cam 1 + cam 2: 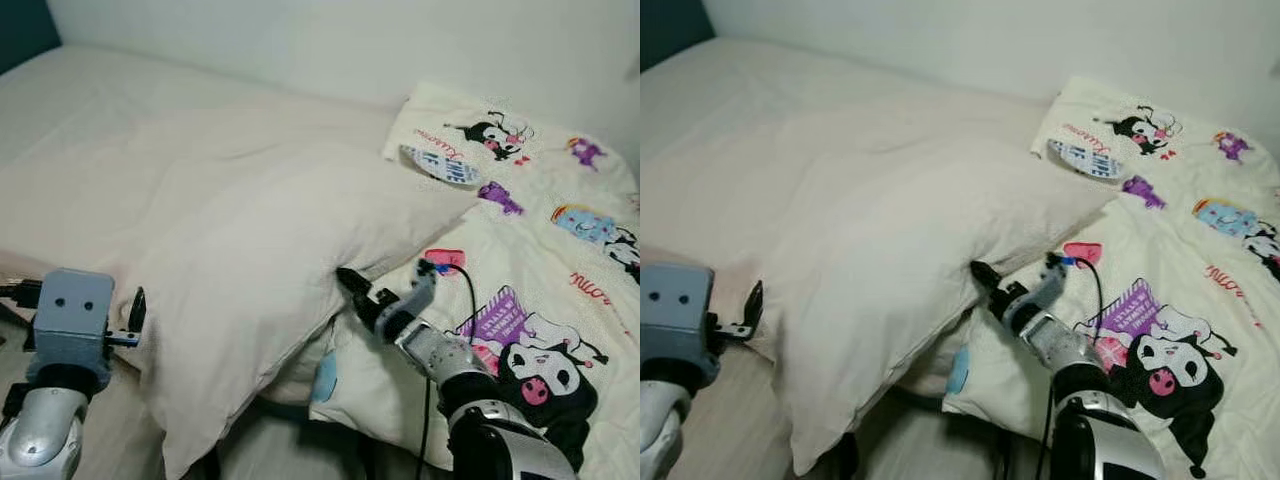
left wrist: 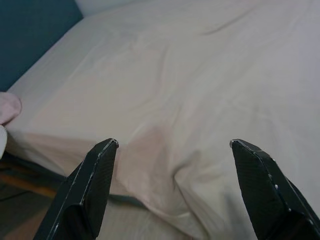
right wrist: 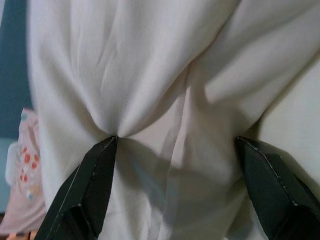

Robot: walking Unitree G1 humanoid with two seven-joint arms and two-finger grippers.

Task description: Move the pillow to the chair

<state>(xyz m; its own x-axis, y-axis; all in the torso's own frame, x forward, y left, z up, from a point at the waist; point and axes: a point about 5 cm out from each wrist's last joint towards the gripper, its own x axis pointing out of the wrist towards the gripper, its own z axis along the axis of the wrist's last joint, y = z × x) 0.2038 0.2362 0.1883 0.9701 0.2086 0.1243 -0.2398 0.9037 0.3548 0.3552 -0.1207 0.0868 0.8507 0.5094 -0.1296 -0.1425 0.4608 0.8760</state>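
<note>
A: What is sitting at the left side?

B: The left gripper [image 1: 137,312] is hanging at the near left edge of the bed [image 1: 150,110], beside the left border of the pillow [image 1: 260,270]. In its wrist view the two black fingers [image 2: 87,190] are standing wide apart, with nothing between them, and the pale sheet is lying past them.

A: And the pillow itself?

B: The big cream pillow is lying across the middle of the bed, and its near corner is hanging over the bed's front edge.

A: What is the right arm doing?

B: The right gripper [image 1: 385,295] is reaching to the right edge of the pillow. Its fingers [image 3: 90,185] are spread, and one fingertip is touching a fold of the pillow cloth.

A: What is lying further right?

B: A cartoon-printed blanket [image 1: 540,300] is covering the right part of the bed, just beside the pillow.
</note>
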